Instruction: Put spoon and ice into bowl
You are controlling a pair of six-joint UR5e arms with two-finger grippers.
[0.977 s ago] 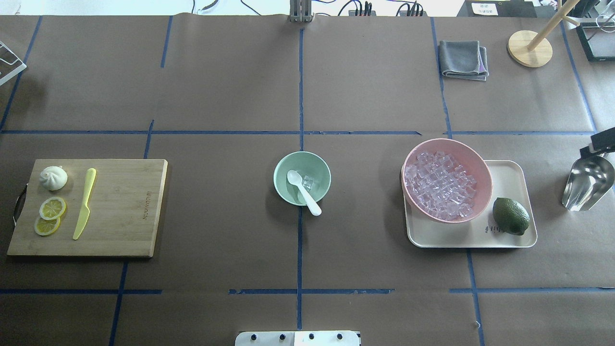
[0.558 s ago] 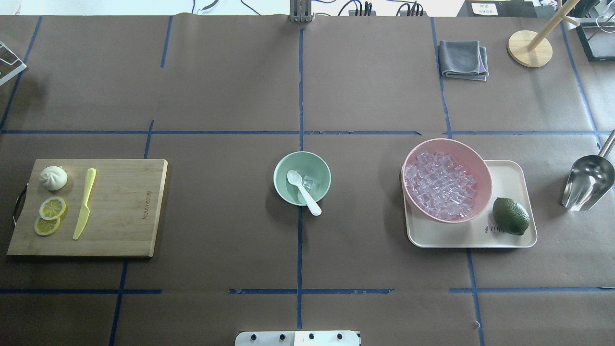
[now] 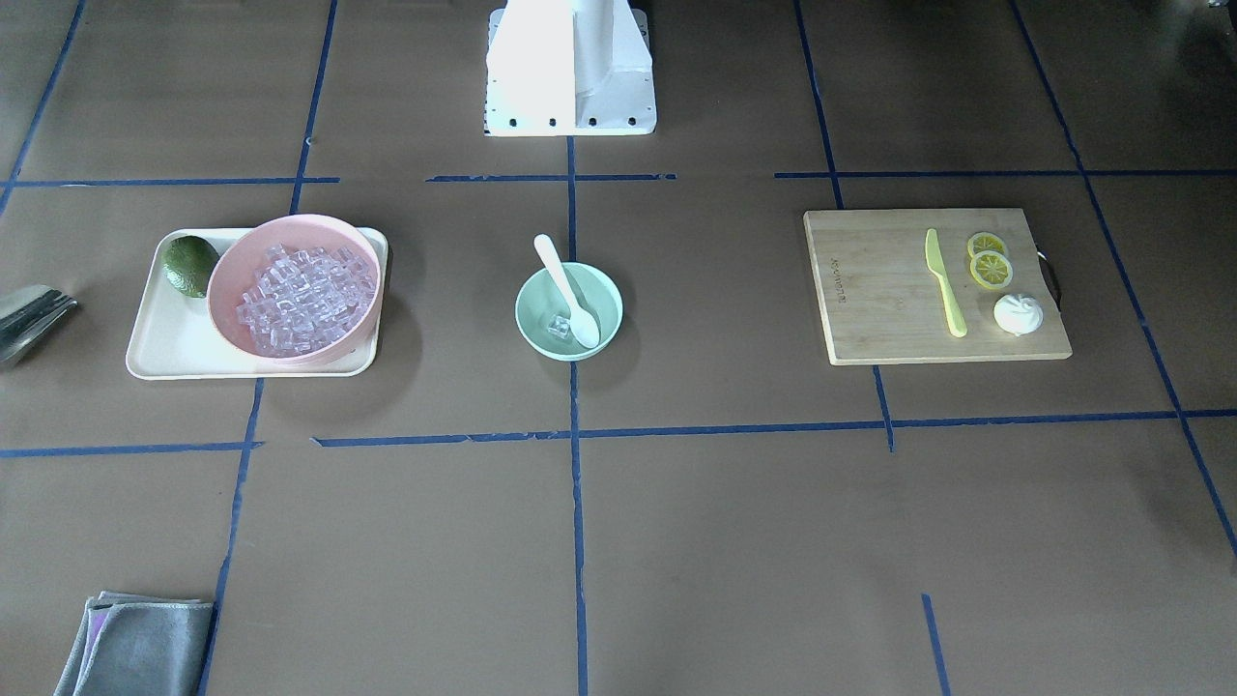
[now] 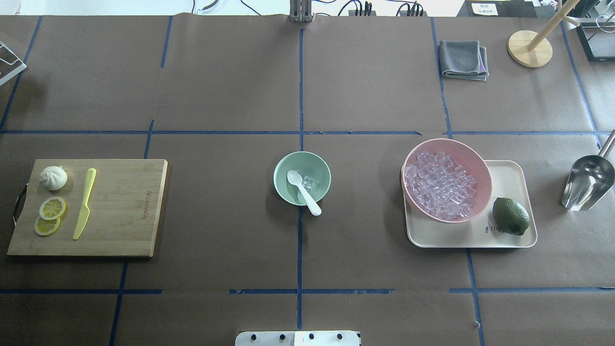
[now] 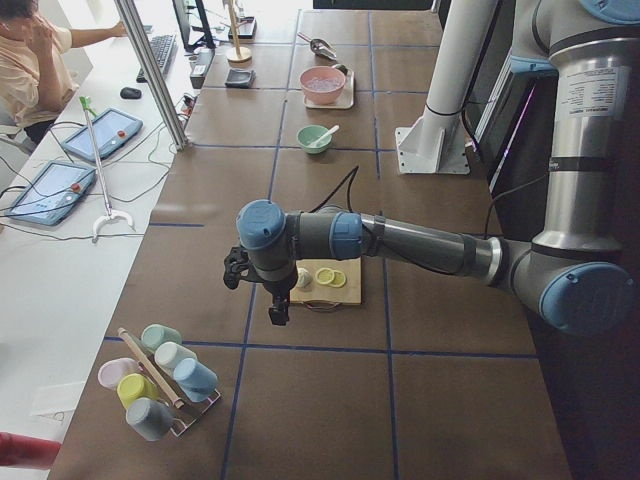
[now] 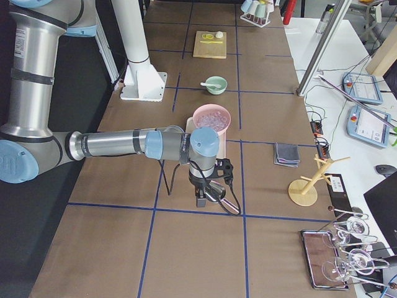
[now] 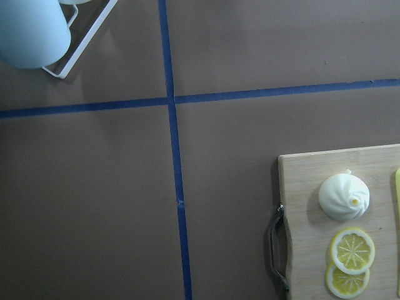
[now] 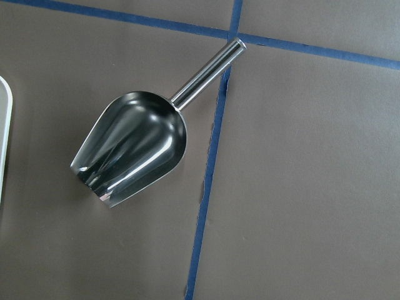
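Note:
The white spoon (image 4: 304,194) lies in the mint-green bowl (image 4: 318,168) at the table's middle, scoop inside and handle over the near rim. One clear ice cube (image 4: 308,182) sits in the bowl beside the scoop. The front view shows the same bowl (image 3: 536,304), spoon (image 3: 570,290) and ice cube (image 3: 559,327). My left gripper (image 5: 277,312) hangs above the table just left of the cutting board. My right gripper (image 6: 201,200) hangs over the table's right end. Both show only in the side views, so I cannot tell whether they are open or shut.
A pink bowl (image 4: 473,161) full of ice cubes stands on a cream tray (image 4: 509,178) with a lime (image 4: 510,216). A metal scoop (image 4: 587,185) lies at the right edge. A cutting board (image 4: 125,206) holds a yellow knife (image 4: 84,203), lemon slices and a bun.
The right gripper, seen a second ago at the overhead view's right edge over the scoop's handle, has moved out of that view. The scoop stays on the table.

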